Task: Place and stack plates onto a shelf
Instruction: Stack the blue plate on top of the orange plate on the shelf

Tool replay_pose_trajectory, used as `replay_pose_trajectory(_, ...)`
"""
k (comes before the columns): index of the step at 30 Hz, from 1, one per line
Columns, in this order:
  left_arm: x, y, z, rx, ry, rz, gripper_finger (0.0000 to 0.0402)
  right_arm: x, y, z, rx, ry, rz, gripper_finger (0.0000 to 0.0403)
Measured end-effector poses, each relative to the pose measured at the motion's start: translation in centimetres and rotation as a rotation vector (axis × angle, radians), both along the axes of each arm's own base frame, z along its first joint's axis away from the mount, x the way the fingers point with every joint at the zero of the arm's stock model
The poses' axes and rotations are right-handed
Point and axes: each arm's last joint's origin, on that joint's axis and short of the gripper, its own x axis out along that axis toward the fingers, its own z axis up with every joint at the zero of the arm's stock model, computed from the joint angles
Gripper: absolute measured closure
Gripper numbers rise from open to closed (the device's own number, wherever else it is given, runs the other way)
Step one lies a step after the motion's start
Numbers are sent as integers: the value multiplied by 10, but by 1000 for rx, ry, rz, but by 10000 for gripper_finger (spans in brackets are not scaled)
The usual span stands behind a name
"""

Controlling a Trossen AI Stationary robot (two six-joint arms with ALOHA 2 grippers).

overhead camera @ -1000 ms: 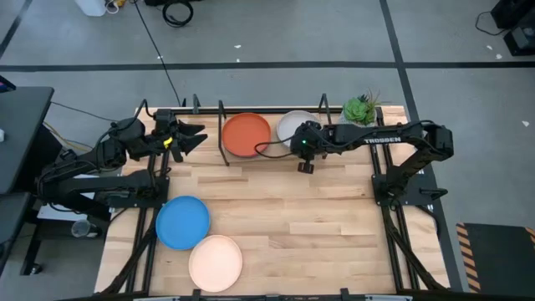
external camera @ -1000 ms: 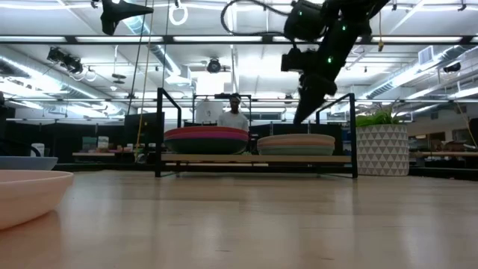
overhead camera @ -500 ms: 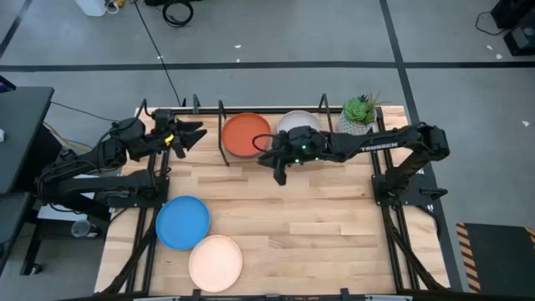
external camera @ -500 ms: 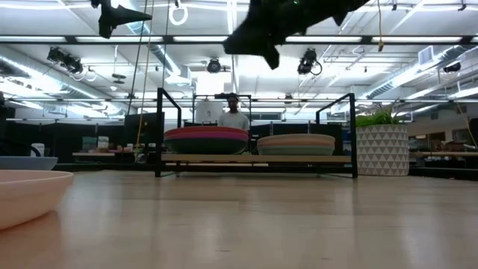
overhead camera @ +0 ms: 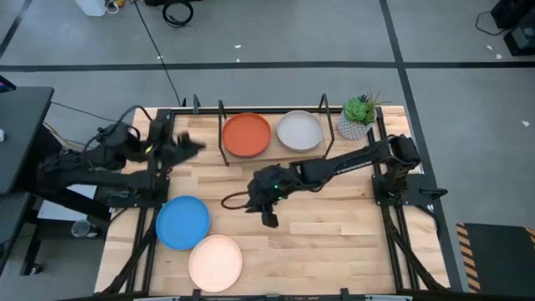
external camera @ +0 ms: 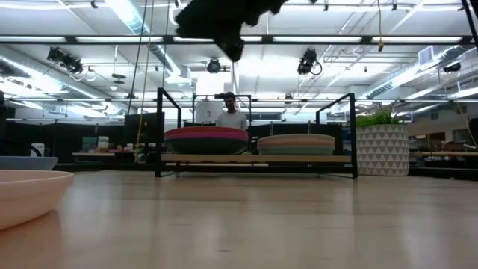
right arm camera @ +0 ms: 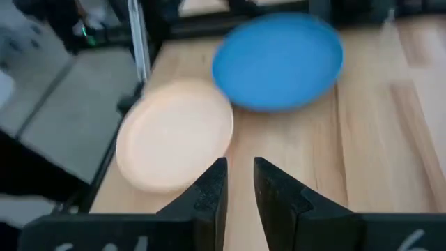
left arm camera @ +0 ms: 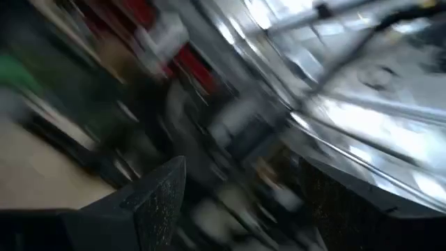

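— So which of our arms is nearer the loose plates?
— Our right gripper (overhead camera: 269,219), fingers nearly together and empty; the bright blue plate (overhead camera: 182,222) and cream plate (overhead camera: 216,262) lie ahead.

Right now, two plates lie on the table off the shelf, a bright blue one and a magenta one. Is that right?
Not quite. In the high view the plate beside the bright blue plate is the cream plate, not magenta. Both do lie off the shelf.
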Motion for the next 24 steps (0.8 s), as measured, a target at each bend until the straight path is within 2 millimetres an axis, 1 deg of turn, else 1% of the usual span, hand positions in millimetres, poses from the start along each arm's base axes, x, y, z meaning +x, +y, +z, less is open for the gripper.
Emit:
replay_pose_trajectory(3, 1, -17, -8, -84, 103, -181, 116, -8, 8, 7, -72, 70, -53, 331)
replay_pose_trajectory(6, 1, -29, -26, -157, 300, -266, 116, -20, 13, 16, -178, 93, -173, 340)
replay_pose_trajectory(9, 3, -38, -51, -212, 581, -254, 116, -30, 15, 26, -227, 88, -337, 350)
replay_pose_trajectory(11, 4, -42, -71, -189, 784, -222, 116, -34, 16, 31, -222, 76, -417, 355)
replay_pose_trajectory(13, 5, -43, -86, -143, 947, -177, 116, -35, 17, 34, -199, 60, -458, 359)
replay_pose_trajectory(15, 7, -44, -99, -76, 1083, -158, 116, -37, 22, 36, -158, 52, -476, 361)
replay_pose_trajectory(18, 10, -46, -112, 25, 1231, -190, 116, -38, 28, 37, -119, 52, -477, 361)
replay_pose_trajectory(21, 20, -47, -122, 27, 1324, -274, 116, -39, 33, 39, -141, 38, -428, 361)
replay_pose_trajectory(24, 29, -49, -132, 19, 1403, -350, 116, -39, 32, 41, -145, 31, -408, 361)
